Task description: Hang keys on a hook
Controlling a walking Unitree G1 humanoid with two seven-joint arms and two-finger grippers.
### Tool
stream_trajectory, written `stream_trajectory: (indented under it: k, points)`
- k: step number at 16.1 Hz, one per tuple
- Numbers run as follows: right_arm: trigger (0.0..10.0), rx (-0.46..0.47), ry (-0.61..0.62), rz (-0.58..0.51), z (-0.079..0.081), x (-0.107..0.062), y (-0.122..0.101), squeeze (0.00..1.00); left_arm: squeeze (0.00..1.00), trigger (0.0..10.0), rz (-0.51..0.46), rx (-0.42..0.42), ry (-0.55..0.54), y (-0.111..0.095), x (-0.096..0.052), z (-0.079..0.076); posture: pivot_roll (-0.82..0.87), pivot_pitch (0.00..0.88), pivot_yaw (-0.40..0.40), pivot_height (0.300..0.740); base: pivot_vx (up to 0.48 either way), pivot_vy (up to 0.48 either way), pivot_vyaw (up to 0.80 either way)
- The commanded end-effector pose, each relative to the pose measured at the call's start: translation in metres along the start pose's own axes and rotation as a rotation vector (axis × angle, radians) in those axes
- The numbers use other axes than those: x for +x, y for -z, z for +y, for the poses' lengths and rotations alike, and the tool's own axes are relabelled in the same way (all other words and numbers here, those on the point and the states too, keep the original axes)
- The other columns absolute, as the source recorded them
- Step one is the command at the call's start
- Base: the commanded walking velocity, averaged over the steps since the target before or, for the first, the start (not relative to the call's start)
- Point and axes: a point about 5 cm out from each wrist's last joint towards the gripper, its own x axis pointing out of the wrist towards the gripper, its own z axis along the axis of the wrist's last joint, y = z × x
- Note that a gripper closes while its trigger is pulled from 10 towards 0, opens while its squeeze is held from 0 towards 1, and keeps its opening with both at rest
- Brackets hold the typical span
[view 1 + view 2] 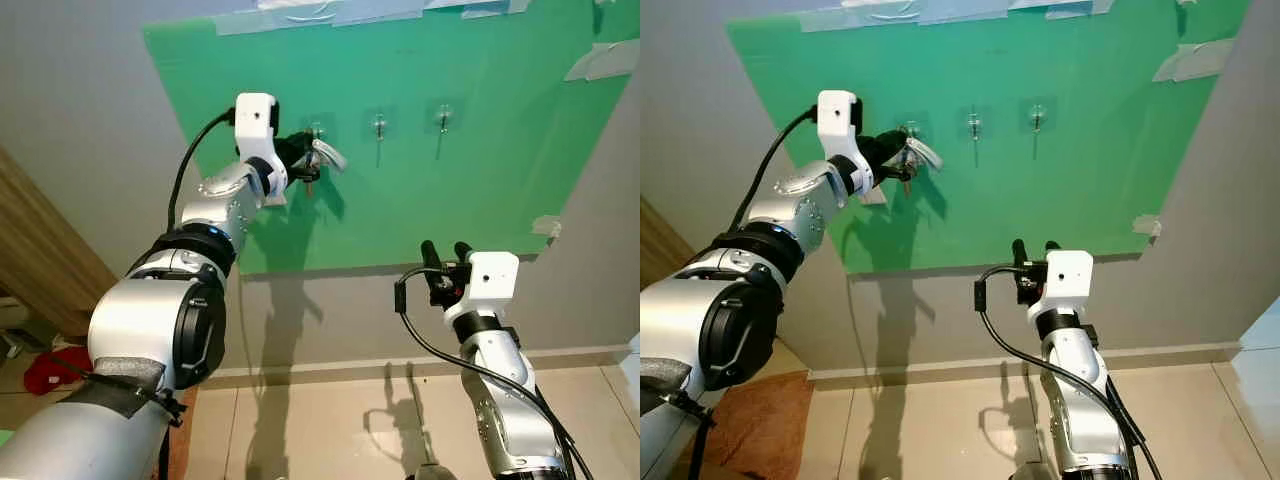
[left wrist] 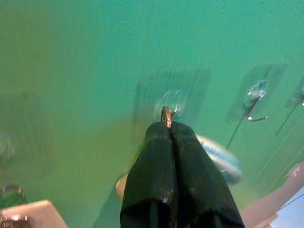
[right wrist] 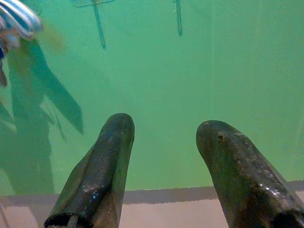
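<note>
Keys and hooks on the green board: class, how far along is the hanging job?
Done: the left pincer has carried the silver key bunch up to the second clear hook from the left. In hand: its fingers pinch the key ring at that hook. Left: seat the ring and release. The right pincer hangs open, idle.

The keys (image 1: 322,160) are a small silvery bunch on a metal ring, with a pale oblong tag sticking out to one side and a darker key hanging beneath. They are held up against the green board (image 1: 480,190), right at the second hook (image 1: 317,131) from the left of four clear stick-on hooks set in a row. The ring's top edge is pinched between closed black fingers just in front of that hook's clear pad; whether it is on the hook cannot be told.
</note>
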Motion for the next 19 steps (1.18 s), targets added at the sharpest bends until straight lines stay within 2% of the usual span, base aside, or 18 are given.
stream_trajectory:
  k: [1, 2, 6, 8, 11, 12, 19]
  points:
    - [10.0, -0.002, -0.013, 0.007, 0.003, -0.001, -0.001, 0.0, 0.0, 0.0, 0.016, -0.029, -0.029, 0.005, -0.004, 0.008, -0.37, 0.0, 0.197, 0.707, 0.0, 0.0, 0.0]
    - [10.0, -0.002, -0.015, 0.008, 0.004, -0.001, 0.0, 0.0, 0.0, 0.0, 0.018, -0.048, -0.025, 0.007, -0.004, 0.008, -0.37, 0.0, 0.195, 0.707, 0.0, 0.0, 0.0]
    - [10.0, -0.004, -0.023, 0.016, 0.004, 0.003, 0.001, 0.0, 0.0, 0.0, 0.01, -0.007, -0.04, 0.005, -0.005, 0.01, -0.36, 0.0, 0.192, 0.707, 0.0, 0.0, 0.0]
    - [10.0, -0.002, -0.029, 0.021, 0.007, 0.004, 0.002, 0.0, 0.0, 0.0, 0.005, -0.028, -0.077, 0.009, -0.009, 0.017, -0.36, 0.0, 0.19, 0.707, 0.0, 0.0, 0.0]
    - [10.0, -0.003, -0.036, 0.02, 0.008, 0.005, 0.002, 0.0, 0.0, 0.0, 0.014, -0.008, -0.094, 0.012, -0.011, 0.02, -0.35, 0.0, 0.186, 0.707, 0.0, 0.0, 0.0]
    - [10.0, -0.003, -0.039, 0.02, 0.009, 0.005, 0.002, 0.0, 0.0, 0.0, 0.014, 0.025, -0.092, 0.01, -0.01, 0.019, -0.35, 0.0, 0.185, 0.707, 0.0, 0.0, 0.0]
    - [10.0, 0.003, -0.03, 0.017, 0.01, 0.005, 0.002, 0.0, 0.0, 0.0, -0.003, 0.101, -0.057, 0.002, -0.004, 0.009, -0.35, 0.0, 0.197, 0.707, 0.0, 0.0, 0.0]
